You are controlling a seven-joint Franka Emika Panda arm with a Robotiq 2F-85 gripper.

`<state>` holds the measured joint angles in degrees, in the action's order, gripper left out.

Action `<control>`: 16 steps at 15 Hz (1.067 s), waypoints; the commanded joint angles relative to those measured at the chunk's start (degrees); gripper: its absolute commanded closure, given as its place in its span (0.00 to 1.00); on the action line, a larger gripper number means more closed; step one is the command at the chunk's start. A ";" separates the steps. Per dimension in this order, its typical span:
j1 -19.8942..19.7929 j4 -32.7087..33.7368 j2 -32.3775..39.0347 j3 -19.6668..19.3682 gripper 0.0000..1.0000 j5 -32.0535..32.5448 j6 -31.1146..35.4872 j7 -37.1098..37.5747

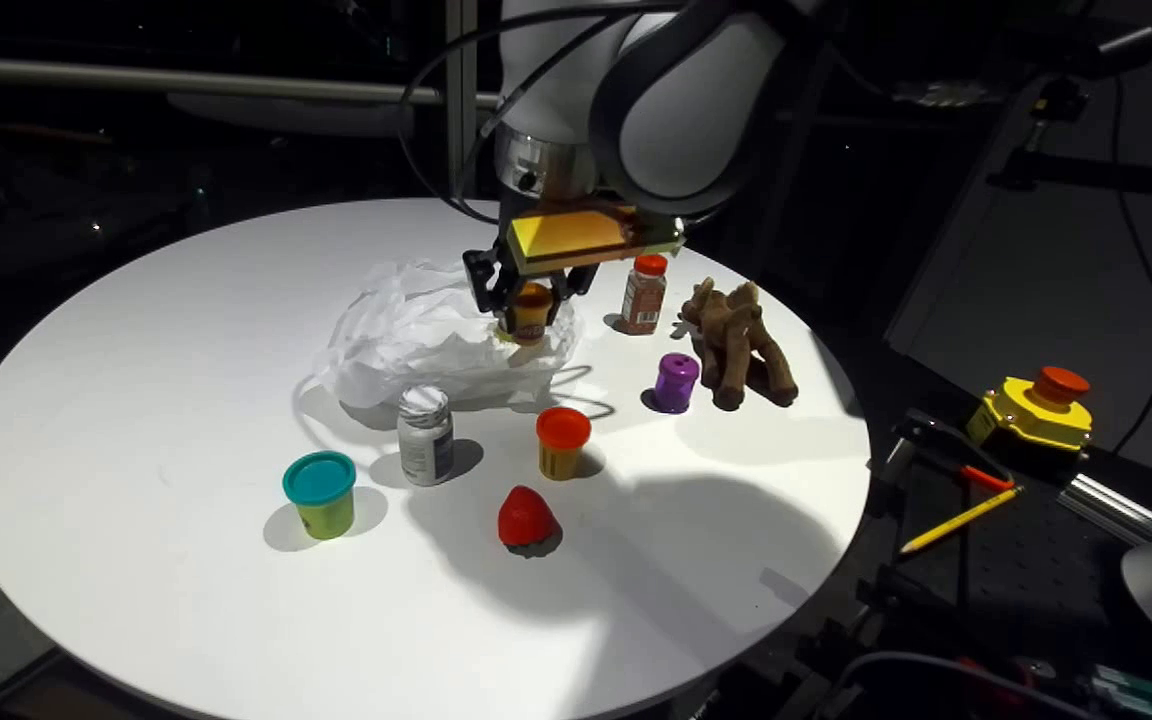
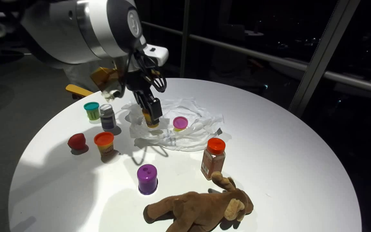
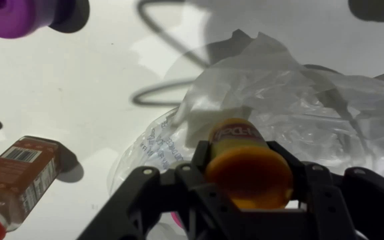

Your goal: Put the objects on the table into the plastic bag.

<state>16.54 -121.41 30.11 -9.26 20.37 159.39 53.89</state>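
Observation:
My gripper is shut on an orange-lidded Play-Doh can, held upright above the crumpled plastic bag; whether the can touches the bag is unclear. A pink-lidded can is at the bag. On the table stand a teal-lidded can, a white bottle, a red-lidded yellow can, a purple container and a red-capped spice bottle. A red strawberry and a brown plush moose lie there too.
The round white table has its far edge beside dark windows. The spice bottle and purple container show at the left of the wrist view. A yellow emergency-stop box and a pencil lie off the table.

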 commanded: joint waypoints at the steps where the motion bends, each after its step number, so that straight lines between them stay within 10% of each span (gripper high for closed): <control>1: -4.71 9.83 8.59 2.93 0.78 -9.32 -0.30 -5.38; 7: -6.22 15.35 13.26 3.72 0.77 -18.40 -0.29 -10.54; 8: -5.53 14.60 12.47 3.33 0.28 -18.50 -0.94 -11.37; 16: 0.81 1.54 -1.51 1.10 0.00 -16.57 1.19 -13.75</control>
<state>13.13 -111.92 37.25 -5.60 3.04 160.01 40.30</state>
